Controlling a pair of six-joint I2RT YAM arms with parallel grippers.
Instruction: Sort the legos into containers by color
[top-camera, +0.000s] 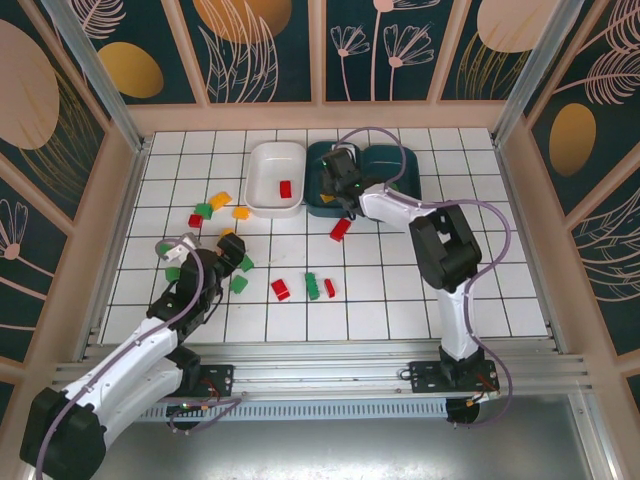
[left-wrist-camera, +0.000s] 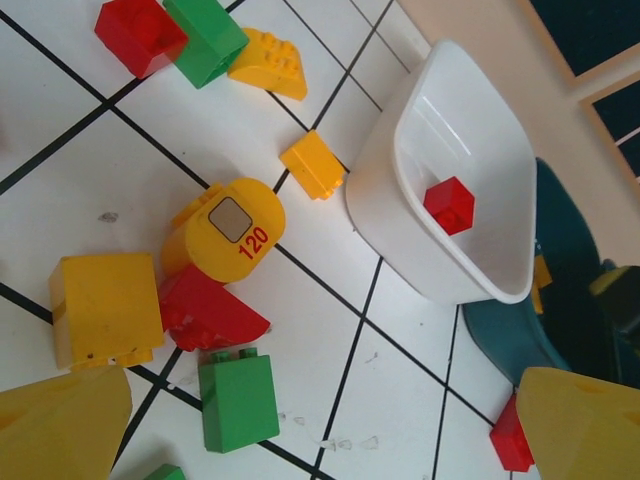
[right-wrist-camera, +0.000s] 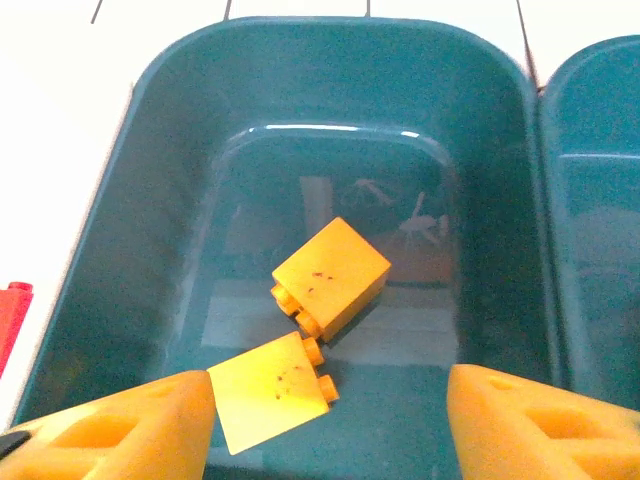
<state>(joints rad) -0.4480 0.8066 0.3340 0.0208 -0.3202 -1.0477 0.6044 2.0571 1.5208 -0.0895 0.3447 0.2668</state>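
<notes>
Lower left of the top view: left gripper (top-camera: 178, 246) hangs low over a scatter of legos (top-camera: 239, 284), jaws released and spread wide. Its wrist view gives detail the overhead lacks. Yellow fingertips (left-wrist-camera: 60, 425) flank a studded green brick (left-wrist-camera: 238, 400) lying free on the white tile floor (left-wrist-camera: 385, 420). Above it sit a red wedge (left-wrist-camera: 210, 315), a plain yellow block (left-wrist-camera: 105, 310) and a round-topped yellow piece (left-wrist-camera: 225, 230) printed "120", all three pressed together. A small orange brick (left-wrist-camera: 313, 165) lies just beside the white bin's wall.

Upper centre, top view: white bin (top-camera: 262, 160), glossy plastic with rounded corners. One red brick (top-camera: 285, 188) inside, on the bin floor.

Right of it: two dark teal bins side by side, rims touching. Right gripper (top-camera: 345, 182) hangs over the left teal bin (top-camera: 315, 205), and the right teal bin (top-camera: 400, 165) is clear of the arm.

The right wrist view shows what that gripper hides from above. Two yellow-orange bricks lie on the bin's shiny, reflective floor. The boxy brick (right-wrist-camera: 330, 275) lies tilted, studs at its lower left. The flat-faced brick (right-wrist-camera: 270, 390) lies nearer the camera, between the yellow fingers (right-wrist-camera: 120, 430), its corner just beside the left one. Cannot tell whether they touch. Jaws stand apart, clamped on neither brick.
</notes>
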